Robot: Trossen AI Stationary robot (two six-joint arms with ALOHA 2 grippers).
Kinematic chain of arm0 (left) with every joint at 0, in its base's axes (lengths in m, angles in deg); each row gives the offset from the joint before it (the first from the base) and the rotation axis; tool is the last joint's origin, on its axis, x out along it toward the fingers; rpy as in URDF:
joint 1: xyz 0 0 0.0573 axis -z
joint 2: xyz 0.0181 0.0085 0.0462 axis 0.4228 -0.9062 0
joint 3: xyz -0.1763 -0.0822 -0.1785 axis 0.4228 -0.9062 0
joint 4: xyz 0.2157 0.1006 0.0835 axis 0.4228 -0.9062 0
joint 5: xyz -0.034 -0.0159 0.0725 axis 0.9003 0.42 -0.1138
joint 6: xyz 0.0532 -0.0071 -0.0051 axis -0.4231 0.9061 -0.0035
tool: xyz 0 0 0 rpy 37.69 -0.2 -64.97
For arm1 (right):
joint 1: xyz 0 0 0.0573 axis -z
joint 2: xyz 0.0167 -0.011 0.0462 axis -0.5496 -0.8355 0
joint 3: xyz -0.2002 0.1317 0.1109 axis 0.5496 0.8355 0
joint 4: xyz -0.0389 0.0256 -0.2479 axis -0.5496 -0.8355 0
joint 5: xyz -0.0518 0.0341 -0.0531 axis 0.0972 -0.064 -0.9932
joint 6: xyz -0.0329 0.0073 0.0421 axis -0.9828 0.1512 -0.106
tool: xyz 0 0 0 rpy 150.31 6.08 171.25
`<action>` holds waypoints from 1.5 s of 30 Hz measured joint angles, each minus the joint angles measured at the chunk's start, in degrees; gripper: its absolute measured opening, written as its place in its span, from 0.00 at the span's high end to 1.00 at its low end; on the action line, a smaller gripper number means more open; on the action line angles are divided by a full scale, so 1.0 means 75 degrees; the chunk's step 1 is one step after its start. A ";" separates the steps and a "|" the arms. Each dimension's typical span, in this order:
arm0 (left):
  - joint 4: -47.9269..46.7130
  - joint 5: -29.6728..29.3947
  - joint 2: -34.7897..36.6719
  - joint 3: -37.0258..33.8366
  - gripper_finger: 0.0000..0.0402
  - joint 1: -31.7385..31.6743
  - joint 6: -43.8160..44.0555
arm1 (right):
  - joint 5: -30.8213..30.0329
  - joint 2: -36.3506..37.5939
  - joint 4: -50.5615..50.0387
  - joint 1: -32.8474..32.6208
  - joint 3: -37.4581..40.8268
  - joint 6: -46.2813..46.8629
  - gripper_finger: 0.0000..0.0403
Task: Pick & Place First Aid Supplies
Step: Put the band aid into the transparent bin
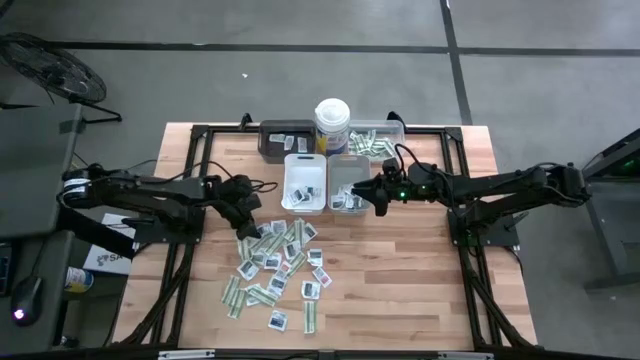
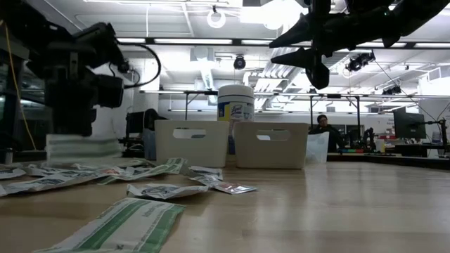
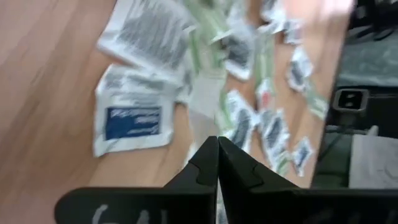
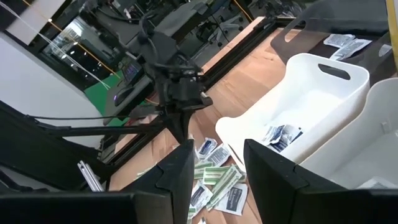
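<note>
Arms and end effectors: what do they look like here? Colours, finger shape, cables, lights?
Both arms are black, jointed, with black cables looped along the links. The left end effector has two flat, dark, wedge-shaped fingers tapering to a point. The right end effector has the same dark, angular fingers. A small green light glows on the right arm's wrist. No markings can be read.

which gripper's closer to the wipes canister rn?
Right. The right gripper hovers open over the trays just in front of the canister; the left gripper is shut, farther off at the packet pile.

free: bare table right of packets | obstacles: trays, canister at back
</note>
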 joint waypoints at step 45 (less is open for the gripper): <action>0.5473 -0.2471 0.1612 0.0361 1.00 -0.0006 -0.1430 | 0.0114 -0.3418 0.2477 -0.0166 -0.2690 -0.1757 0.46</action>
